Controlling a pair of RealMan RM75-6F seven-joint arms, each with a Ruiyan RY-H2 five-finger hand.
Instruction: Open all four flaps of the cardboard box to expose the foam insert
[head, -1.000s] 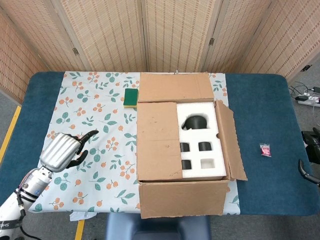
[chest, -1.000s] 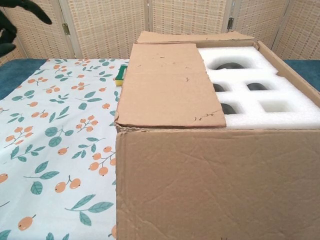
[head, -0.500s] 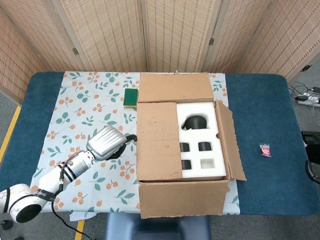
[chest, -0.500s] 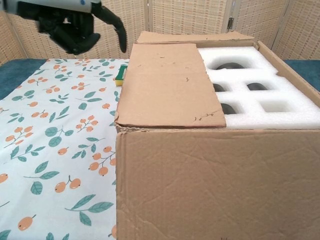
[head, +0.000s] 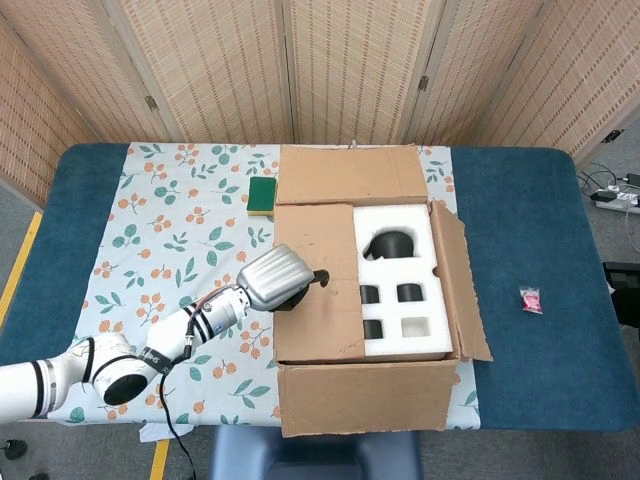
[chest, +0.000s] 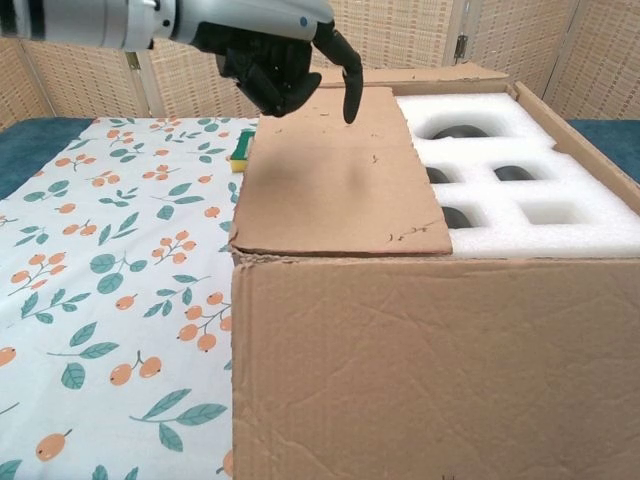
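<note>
box: sitting mid-surface, on the floral cloth; far, near and right flaps lying or standing open.
left flap: lying closed, covering the left part of the foam.
left hand: hovering over the left flap's left half, grasping nothing; fingers partly curled, one pointing down at the flap.
right hand: showing in neither view.
sponge: lying just left of the far flap.
</note>
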